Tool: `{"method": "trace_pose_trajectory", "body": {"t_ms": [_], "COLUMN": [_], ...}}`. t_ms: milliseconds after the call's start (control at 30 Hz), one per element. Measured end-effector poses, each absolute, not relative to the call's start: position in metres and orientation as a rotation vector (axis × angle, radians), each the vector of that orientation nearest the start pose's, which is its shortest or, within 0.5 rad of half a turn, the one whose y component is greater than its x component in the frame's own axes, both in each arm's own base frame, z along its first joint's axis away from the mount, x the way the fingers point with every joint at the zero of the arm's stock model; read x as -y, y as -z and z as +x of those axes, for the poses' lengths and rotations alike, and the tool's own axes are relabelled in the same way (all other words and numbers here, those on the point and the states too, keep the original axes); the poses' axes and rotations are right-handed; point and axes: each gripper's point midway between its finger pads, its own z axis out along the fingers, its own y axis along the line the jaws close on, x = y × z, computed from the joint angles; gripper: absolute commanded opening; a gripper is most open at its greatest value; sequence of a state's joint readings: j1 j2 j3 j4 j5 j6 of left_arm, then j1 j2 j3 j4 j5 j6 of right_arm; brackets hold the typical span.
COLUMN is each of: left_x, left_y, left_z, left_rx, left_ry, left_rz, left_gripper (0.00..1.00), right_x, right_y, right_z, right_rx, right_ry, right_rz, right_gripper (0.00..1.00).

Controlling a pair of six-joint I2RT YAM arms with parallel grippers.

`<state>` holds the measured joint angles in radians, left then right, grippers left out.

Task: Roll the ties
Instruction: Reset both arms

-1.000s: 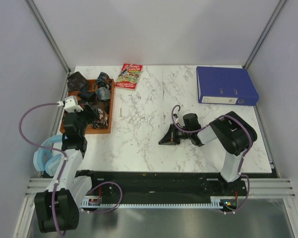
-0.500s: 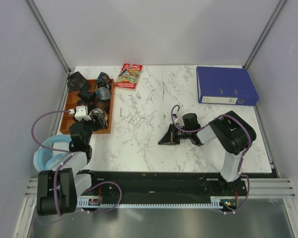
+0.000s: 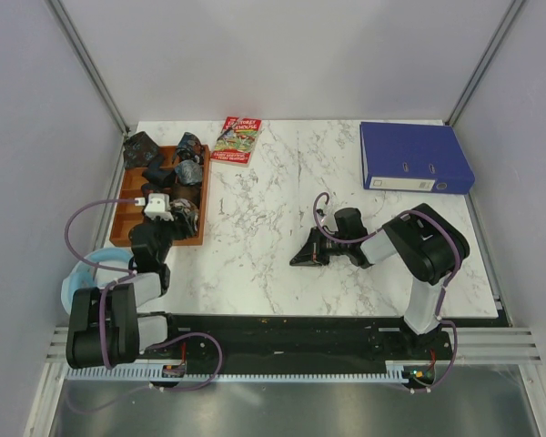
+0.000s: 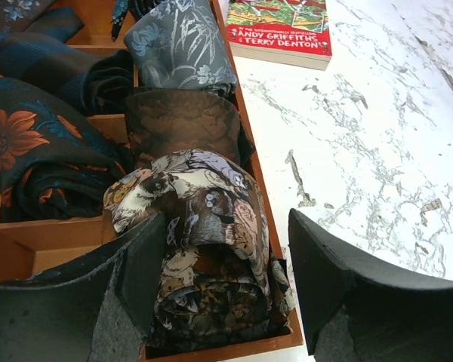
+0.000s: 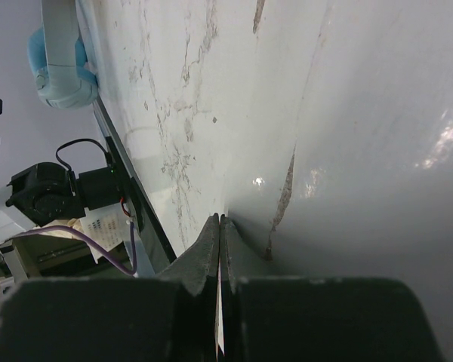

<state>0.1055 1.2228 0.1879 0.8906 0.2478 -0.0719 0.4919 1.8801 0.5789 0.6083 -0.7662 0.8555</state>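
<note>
Left wrist view is showing rolled ties (image 4: 183, 128) filling the tray (image 4: 219, 349) under the left claw (image 4: 225, 264), gaping apart, while the right claw (image 5: 220, 234) is lying pressed together, empty; rolling is looking finished.

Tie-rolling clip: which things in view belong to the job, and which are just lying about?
Job:
- rolled ties in the wooden tray
- left gripper, open over them

Lying about:
- book
- blue binder
- right gripper is not engaged either: it rests shut on the table, away from the tray
</note>
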Motion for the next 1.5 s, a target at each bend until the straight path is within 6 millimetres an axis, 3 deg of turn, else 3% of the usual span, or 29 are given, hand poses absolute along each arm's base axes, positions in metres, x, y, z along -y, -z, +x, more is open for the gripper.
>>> {"method": "trace_pose_trajectory", "body": {"t_ms": [433, 533, 600, 767, 1300, 1467, 1500], "left_x": [0.012, 0.012, 0.014, 0.036, 0.028, 0.026, 0.026], "left_y": [-0.098, -0.098, -0.098, -0.09, -0.089, -0.089, -0.089], "left_z": [0.354, 0.355, 0.356, 0.357, 0.362, 0.362, 0.362], "left_rx": [-1.707, -1.704, -1.701, -1.709, -1.718, -1.719, -1.719], "left_ry": [0.217, 0.217, 0.213, 0.212, 0.111, 0.104, 0.104], "left_rz": [0.057, 0.057, 0.074, 0.157, 0.083, 0.078, 0.077], "left_gripper": [0.72, 0.63, 0.99, 1.0, 1.0, 1.0, 1.0], "right_x": [-0.289, -0.289, -0.289, -0.29, -0.289, -0.277, -0.275], "right_y": [-0.01, -0.01, -0.01, -0.01, -0.011, -0.015, -0.016], "right_z": [0.235, 0.235, 0.235, 0.235, 0.235, 0.232, 0.232], "right_rx": [-2.53, -2.53, -2.53, -2.529, -2.523, -2.524, -2.522], "right_ry": [-1.511, -1.511, -1.511, -1.511, -1.494, -1.37, -1.338], "right_rz": [-0.013, -0.013, -0.013, -0.014, -0.016, -0.02, -0.026], "right_gripper": [0.0, 0.0, 0.0, 0.0, 0.0, 0.12, 0.26]}}
